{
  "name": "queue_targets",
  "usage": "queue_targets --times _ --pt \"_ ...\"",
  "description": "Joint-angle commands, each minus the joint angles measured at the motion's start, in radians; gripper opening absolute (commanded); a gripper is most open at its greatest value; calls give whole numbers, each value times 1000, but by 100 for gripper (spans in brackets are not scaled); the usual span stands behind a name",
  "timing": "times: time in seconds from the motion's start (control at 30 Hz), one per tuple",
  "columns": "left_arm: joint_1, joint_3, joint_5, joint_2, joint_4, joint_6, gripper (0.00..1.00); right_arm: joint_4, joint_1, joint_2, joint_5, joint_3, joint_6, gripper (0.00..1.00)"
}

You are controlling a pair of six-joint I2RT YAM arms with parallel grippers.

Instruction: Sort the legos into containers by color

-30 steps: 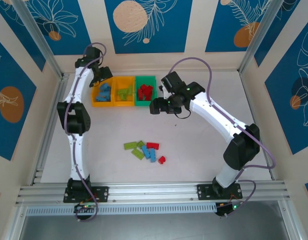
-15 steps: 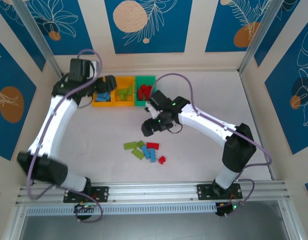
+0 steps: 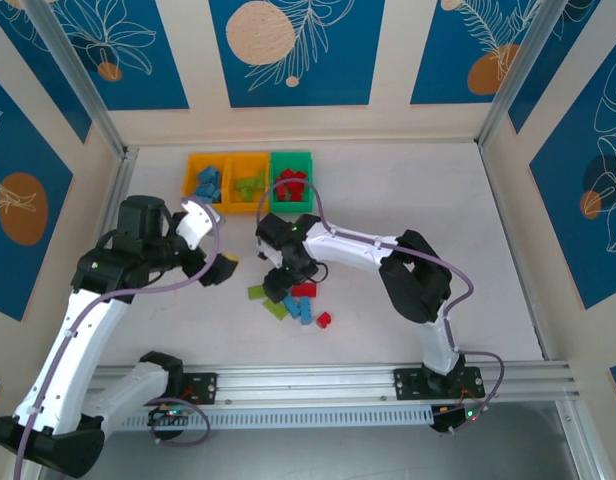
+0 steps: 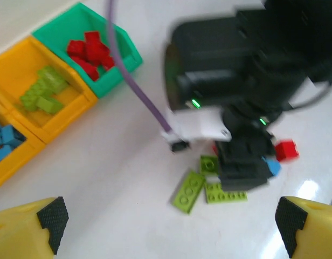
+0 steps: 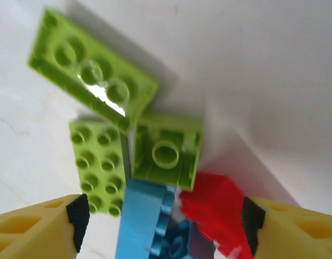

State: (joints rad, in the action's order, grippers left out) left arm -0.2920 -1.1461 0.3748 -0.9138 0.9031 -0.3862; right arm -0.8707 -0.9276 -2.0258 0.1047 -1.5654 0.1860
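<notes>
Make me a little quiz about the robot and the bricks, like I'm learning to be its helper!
1. True or false: the green bin holds light green bricks.
2. The right pincer is over: A) the loose pile of bricks, B) an orange bin, C) bare table.
3. Fill in: the left pincer has its jaws wide ____.
Key: 1 false, it holds red bricks; 2 A; 3 open.
</notes>
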Motion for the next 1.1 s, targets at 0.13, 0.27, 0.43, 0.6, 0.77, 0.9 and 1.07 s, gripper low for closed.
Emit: queue_targets --times 0.13,0.27,0.43,0.6,0.77,0.9,1.07 --pt "0 26 79 5 69 -141 100 20 6 -105 -27 -52 -13 72" --pt "0 34 85 -18 32 -129 100 -5 10 -119 -6 -65 -7 59" --pt "0 35 81 -38 8 -123 100 -18 13 -116 9 -69 -4 46" --pt "0 40 62 -39 4 -122 100 -56 6 -152 34 -99 -30 51" --pt "0 46 56 -36 2 -111 100 -94 -17 -207 136 -154 -52 48" --pt "1 52 41 -33 2 -108 100 -108 -16 -217 211 -184 -33 45" --pt "1 55 22 -28 0 -117 100 -112 -15 -207 181 -217 -35 39"
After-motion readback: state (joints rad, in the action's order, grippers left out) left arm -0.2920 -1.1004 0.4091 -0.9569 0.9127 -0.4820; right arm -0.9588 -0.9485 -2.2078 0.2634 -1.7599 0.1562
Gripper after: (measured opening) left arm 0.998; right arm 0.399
